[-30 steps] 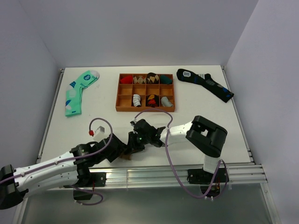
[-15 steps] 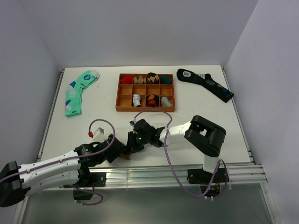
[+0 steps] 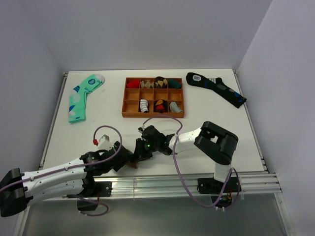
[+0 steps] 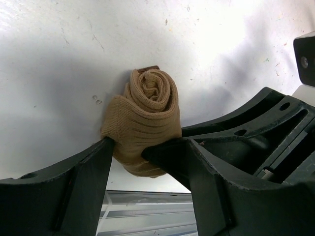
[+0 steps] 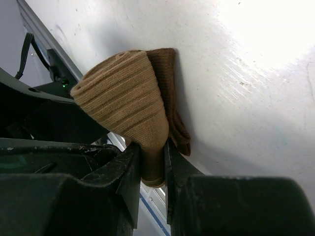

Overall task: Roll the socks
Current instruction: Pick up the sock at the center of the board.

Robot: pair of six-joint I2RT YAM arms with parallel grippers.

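The left gripper [image 4: 133, 153] is part open and the right gripper [image 5: 152, 164] is clamped on the rolled socks [image 4: 147, 113], which lie on the table [image 4: 59, 59] with the coiled end facing the left wrist camera.

A wooden tray [image 3: 123, 104] sits mid-table toward the far side, with rolled socks in its far and near rows. A mint-green dotted sock [image 3: 80, 96] lies flat well to its left. A dark navy sock [image 3: 217, 88] lies slanted on the white table [image 3: 211, 114] to its right.
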